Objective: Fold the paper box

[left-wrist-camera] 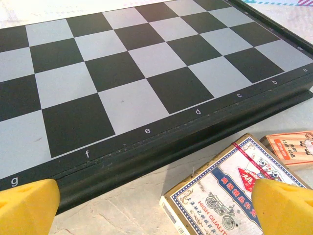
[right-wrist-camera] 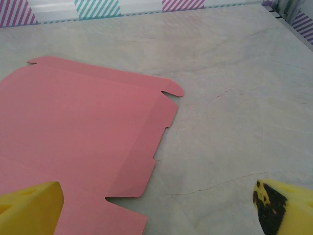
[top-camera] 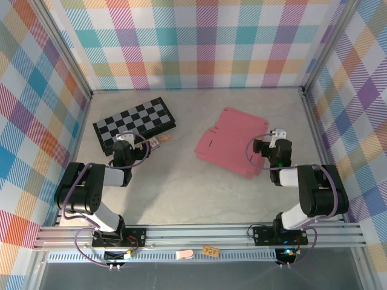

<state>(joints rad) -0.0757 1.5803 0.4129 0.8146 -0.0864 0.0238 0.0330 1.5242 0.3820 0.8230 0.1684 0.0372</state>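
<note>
The paper box [top-camera: 230, 139] lies flat and unfolded on the table right of centre, pink side up, with its flaps and slits showing. In the right wrist view its right edge [right-wrist-camera: 83, 132] runs under my right gripper [right-wrist-camera: 157, 209]. That gripper [top-camera: 263, 146] is open: one yellow fingertip [right-wrist-camera: 29, 208] hangs over the pink sheet, the other over bare table, and nothing is between them. My left gripper [top-camera: 130, 144] sits far to the left at the chessboard's near edge. It is open too [left-wrist-camera: 156, 209], with nothing held.
A black-and-white chessboard [top-camera: 134, 124] lies at the back left, its dark rim [left-wrist-camera: 161, 147] just ahead of the left fingers. A pack of playing cards [left-wrist-camera: 230, 196] and a small orange box [left-wrist-camera: 293, 149] lie beside it. Metal frame rails and plaid walls enclose the table.
</note>
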